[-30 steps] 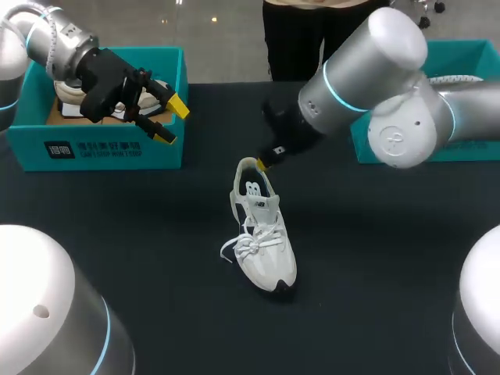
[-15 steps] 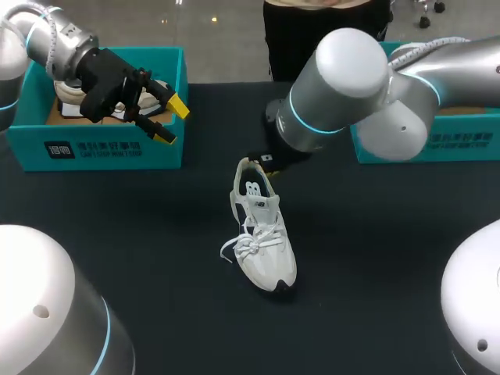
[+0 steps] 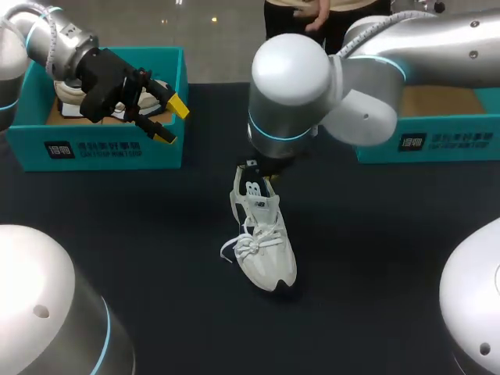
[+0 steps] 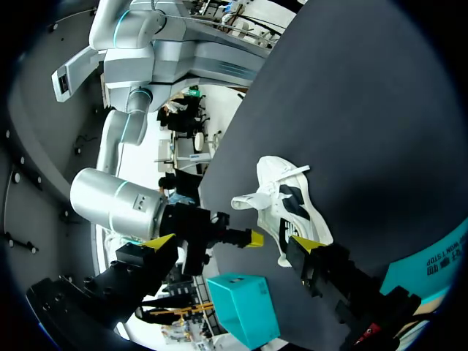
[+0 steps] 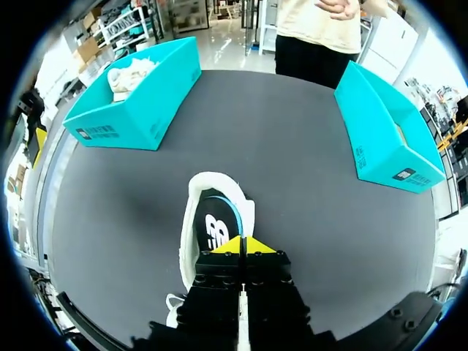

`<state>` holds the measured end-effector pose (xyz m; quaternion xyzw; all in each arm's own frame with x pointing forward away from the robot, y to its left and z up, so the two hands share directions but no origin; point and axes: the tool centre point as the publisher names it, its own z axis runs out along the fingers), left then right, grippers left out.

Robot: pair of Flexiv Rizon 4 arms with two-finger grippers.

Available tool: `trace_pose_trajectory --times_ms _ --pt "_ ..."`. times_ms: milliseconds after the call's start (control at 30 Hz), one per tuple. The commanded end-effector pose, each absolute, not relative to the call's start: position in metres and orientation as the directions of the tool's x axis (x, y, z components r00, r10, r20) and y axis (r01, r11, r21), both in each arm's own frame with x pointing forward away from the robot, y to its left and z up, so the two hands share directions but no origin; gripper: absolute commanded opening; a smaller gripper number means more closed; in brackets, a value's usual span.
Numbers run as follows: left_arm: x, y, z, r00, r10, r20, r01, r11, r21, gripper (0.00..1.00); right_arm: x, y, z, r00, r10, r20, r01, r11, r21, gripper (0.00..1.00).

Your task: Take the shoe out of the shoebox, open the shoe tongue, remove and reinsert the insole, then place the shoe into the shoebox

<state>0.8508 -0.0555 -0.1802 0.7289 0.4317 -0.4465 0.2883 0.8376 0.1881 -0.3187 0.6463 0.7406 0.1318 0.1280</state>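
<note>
- A teal shoebox is sitting at the left of the black table.
- The left gripper is hanging by the box's front wall, fingers spread wide, holding nothing.
- The white shoe is standing in the middle of the table, outside the box, showing white laces and a dark inside.
- The right gripper is hovering over the shoe's heel hole, fingers pressed together.
</note>
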Motion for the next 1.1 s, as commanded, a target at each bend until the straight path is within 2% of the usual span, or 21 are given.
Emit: trace_pose_trajectory --times_ms 33,367,1100 --pt "0.85 -0.055 -0.18 0.231 0.374 -0.898 0.886 -0.462 0.035 1.0 0.841 0.195 -0.324 -0.116 0.993 -0.019 0.933 0.116 0.341 0.0" --pt "0.85 -0.055 -0.18 0.231 0.374 -0.898 0.886 -0.462 0.035 1.0 0.833 0.196 -0.323 -0.053 0.998 0.033 0.958 0.042 0.285 0.0" --pt "0.85 -0.055 -0.18 0.231 0.374 -0.898 0.886 -0.462 0.035 1.0 0.824 0.199 -0.33 -0.052 0.999 0.016 0.965 0.046 0.257 0.0"
